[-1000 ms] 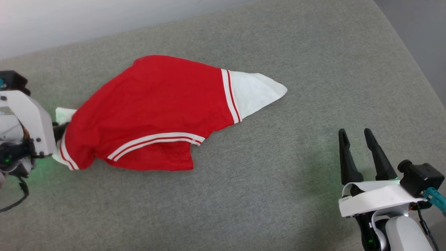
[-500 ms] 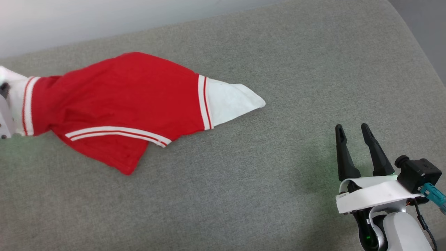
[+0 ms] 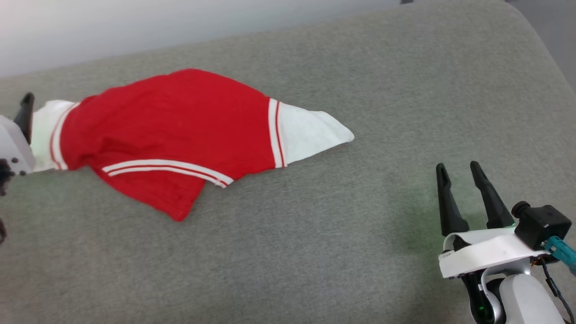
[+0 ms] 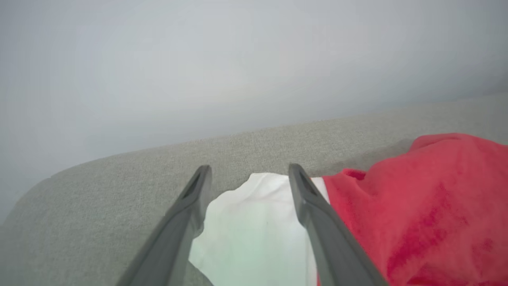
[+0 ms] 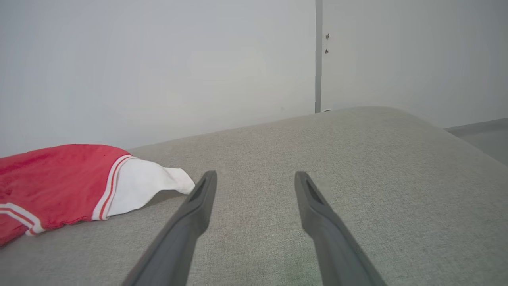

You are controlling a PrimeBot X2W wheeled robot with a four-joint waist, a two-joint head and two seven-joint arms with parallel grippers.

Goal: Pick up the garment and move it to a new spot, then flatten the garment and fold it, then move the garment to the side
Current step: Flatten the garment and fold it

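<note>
The garment (image 3: 180,130), red with white end panels and thin white double stripes, lies stretched out on the grey cushion (image 3: 342,234), one white end pointing right. Its other white end (image 4: 254,230) lies between and under the spread fingers of my left gripper (image 4: 248,172), which is open; the red cloth (image 4: 416,210) bulges to the right of it. In the head view one dark left finger (image 3: 24,114) stands at the far left edge beside that white end. My right gripper (image 3: 459,167) is open at the lower right, well clear of the garment (image 5: 59,182), with nothing between its fingers (image 5: 198,214).
A pale wall (image 3: 135,27) runs along the cushion's far edge. The cushion rounds off at the right (image 3: 549,67), with floor beyond. The right wrist view shows a vertical door seam (image 5: 318,55) in the wall.
The left gripper pulled the garment's white end leftward, stretching the bunched cloth out, then its fingers opened off that end. The head view shifted slightly. The right gripper held still.
</note>
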